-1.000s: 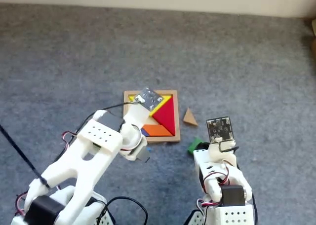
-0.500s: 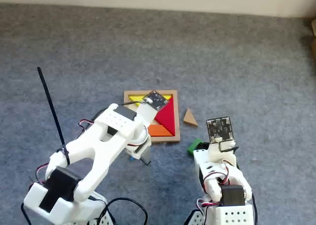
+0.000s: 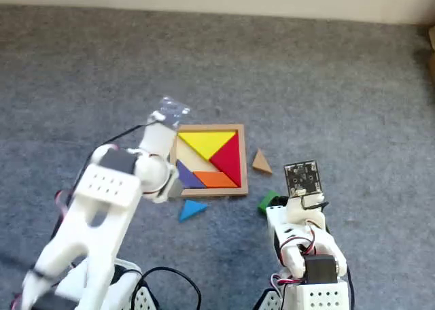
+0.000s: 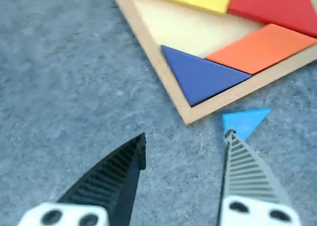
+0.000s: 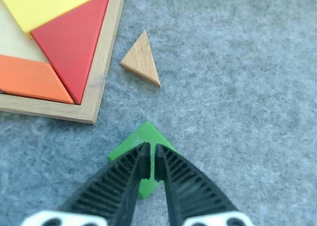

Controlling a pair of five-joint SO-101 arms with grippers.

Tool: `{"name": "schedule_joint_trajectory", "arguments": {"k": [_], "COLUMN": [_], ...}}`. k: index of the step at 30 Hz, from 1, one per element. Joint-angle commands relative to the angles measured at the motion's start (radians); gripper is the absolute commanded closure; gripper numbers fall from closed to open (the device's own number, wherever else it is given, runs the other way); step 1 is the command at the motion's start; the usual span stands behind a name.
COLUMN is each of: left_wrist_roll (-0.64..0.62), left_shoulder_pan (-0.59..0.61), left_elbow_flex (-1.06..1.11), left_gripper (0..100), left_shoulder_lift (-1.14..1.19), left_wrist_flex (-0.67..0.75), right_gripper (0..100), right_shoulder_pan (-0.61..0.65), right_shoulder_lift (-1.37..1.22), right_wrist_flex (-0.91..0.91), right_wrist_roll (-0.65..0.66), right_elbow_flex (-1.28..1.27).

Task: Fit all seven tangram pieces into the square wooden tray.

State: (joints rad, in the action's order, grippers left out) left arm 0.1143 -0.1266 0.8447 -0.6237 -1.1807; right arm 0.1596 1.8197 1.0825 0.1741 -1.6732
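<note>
The left gripper [image 4: 184, 136], jaws apart and empty, has swung off the tray [image 3: 242, 162] to its corner, baring four seated pieces [image 3: 228, 162] (blue triangle [image 3: 193, 209] lies just outside, likely next); the right gripper [image 5: 152, 149] sits closed over the green piece [image 5: 142, 135].

The grey fuzzy carpet worktop [image 3: 326, 72] spreads out wide and looks the same all over, a bit speckled. Along its far edge runs a pale cream strip [image 3: 272, 1]. The light is soft and even, with only faint shadows.
</note>
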Motion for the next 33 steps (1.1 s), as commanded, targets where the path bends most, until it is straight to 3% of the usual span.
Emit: {"name": "schedule_joint_trajectory", "arguments": {"k": [1,6,13,24,30,33], "left_wrist_roll": [-0.008,-0.008,-0.008,0.041,0.037,0.037], "left_shoulder_pan": [0.021,-0.064,-0.202,-0.211,-0.228,-0.196], "left_elbow_flex": [0.045,0.059,-0.054,-0.286,-0.291,-0.291], "left_gripper": [73,71,71,72,72,75], "left_shoulder_lift": [-0.159,-0.131,0.177,0.595,0.627,0.57], "left_wrist_flex": [-0.011,-0.011,-0.002,-0.002,-0.006,-0.009], "right_gripper": [96.9,96.9,96.9,96.9,96.9,96.9], "right_shoulder_pan": [-0.012,-0.012,-0.012,-0.012,-0.012,-0.076], "right_shoulder_lift": [0.005,0.005,0.005,0.005,0.005,0.005], "right_wrist_flex": [-0.002,-0.002,-0.002,-0.001,-0.004,-0.059], "right_wrist_roll": [0.003,0.003,0.003,0.003,0.003,0.003], "right_elbow_flex": [-0.151,-0.151,-0.151,-0.151,-0.151,-0.151]}}
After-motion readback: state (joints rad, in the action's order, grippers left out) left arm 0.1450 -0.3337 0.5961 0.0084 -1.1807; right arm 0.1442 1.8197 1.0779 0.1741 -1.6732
